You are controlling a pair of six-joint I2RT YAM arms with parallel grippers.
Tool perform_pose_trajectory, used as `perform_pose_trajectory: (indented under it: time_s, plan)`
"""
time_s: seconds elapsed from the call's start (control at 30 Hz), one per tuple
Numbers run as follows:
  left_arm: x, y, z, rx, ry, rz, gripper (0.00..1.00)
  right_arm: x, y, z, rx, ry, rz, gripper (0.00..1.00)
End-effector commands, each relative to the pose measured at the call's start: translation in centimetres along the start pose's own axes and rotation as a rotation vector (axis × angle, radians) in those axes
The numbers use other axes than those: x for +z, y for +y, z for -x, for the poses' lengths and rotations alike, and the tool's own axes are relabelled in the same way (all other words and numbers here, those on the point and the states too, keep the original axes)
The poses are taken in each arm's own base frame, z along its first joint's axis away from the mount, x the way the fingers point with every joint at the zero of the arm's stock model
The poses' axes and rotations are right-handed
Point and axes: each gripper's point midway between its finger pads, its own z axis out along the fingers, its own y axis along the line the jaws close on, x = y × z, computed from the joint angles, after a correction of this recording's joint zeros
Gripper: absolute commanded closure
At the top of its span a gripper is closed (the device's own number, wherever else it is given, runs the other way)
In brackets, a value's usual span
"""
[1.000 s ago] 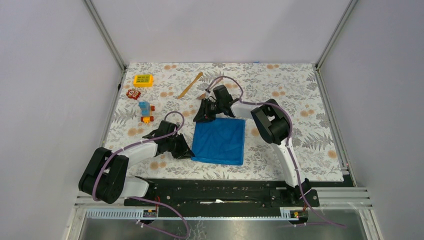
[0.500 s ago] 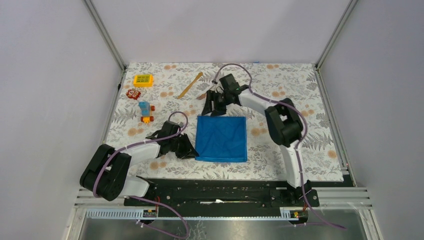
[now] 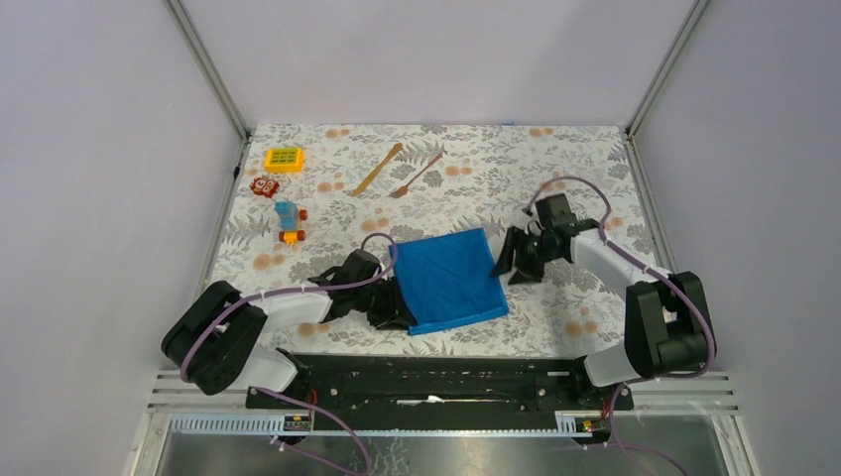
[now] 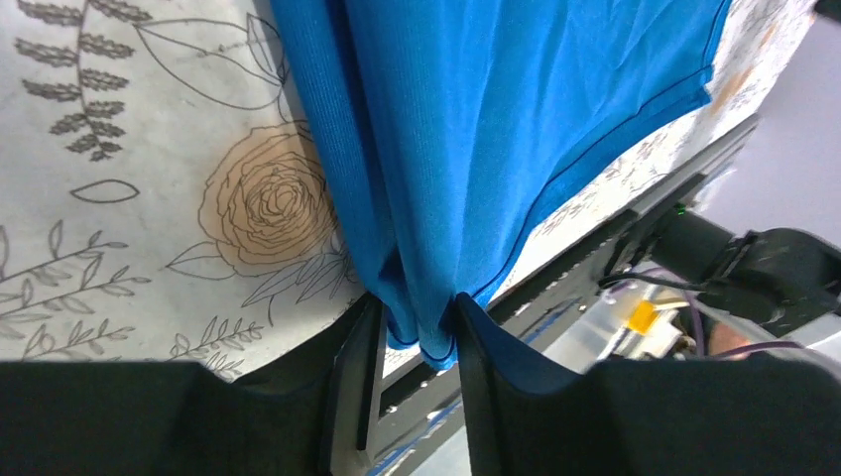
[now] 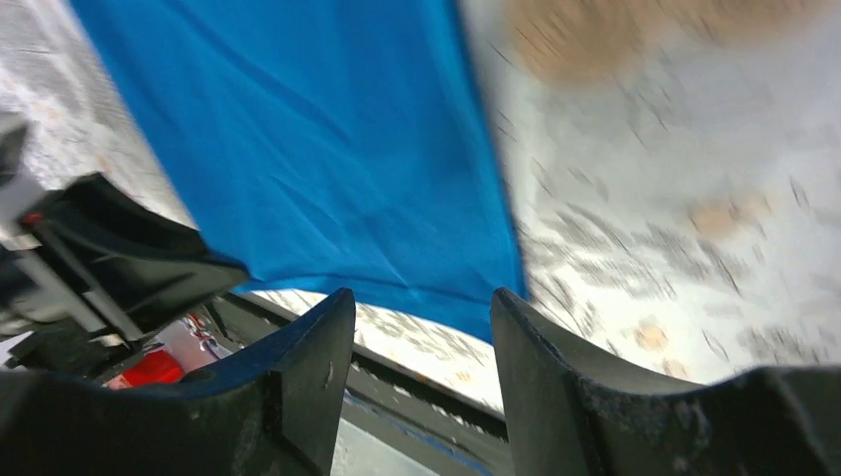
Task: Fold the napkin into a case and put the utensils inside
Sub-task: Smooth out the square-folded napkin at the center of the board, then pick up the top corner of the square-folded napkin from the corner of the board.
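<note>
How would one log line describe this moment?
left fingers: opening around napkin | right fingers: open, beside napkin | fork, knife: lying beyond napkin

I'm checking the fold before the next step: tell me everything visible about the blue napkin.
The napkin is a plain royal-blue soft cloth, lying mostly flat on the floral tablecloth as a slightly skewed square with light creases. It seems doubled: layered edges show in the left wrist view. The left gripper is opening around its left edge near the front corner, the cloth bunched there. The right gripper hangs open beside its right edge, apparently not holding it.
</note>
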Motion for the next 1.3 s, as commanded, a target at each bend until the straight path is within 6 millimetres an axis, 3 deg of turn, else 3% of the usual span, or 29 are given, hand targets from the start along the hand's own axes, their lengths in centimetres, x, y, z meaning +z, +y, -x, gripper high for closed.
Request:
perform_pose_trajectory:
  time_s: [0.0,0.13,0.3,0.43,0.57,0.8,1.0,1.27]
  plan:
    - [-1.2,1.8,-0.7,0.025,-0.026,0.100,0.57,-1.7,-2.9,-3.0,0.102,0.007,-0.038,0.40]
    - [-3.2,0.6,-0.9,0.073,-0.030,0.105,0.52,-1.6,-2.4,-4.3,0.122,0.008,0.033,0.33]
    - [-4.7,-1.8,0.5,0.113,-0.065,0.091,0.53,-0.9,-1.6,-4.9,0.122,0.042,0.110,0.37]
    - [-3.7,-4.8,1.8,0.114,-0.069,-0.008,0.59,-0.5,-0.7,-5.3,0.127,0.079,0.182,0.42]
    - [-2.3,-6.2,2.3,0.099,-0.057,-0.057,0.65,-0.2,-1.0,-5.5,0.124,0.087,0.180,0.42]
    - [-0.2,-4.1,1.3,0.085,-0.015,-0.010,0.67,1.0,-2.2,-6.7,0.150,0.117,0.163,0.43]
    - [0.3,-1.9,0.3,0.067,-0.001,0.030,0.67,1.7,-3.4,-7.5,0.161,0.123,0.127,0.43]
    - [0.6,-0.8,-0.4,0.055,0.006,0.043,0.67,1.4,-3.8,-8.1,0.172,0.116,0.108,0.43]
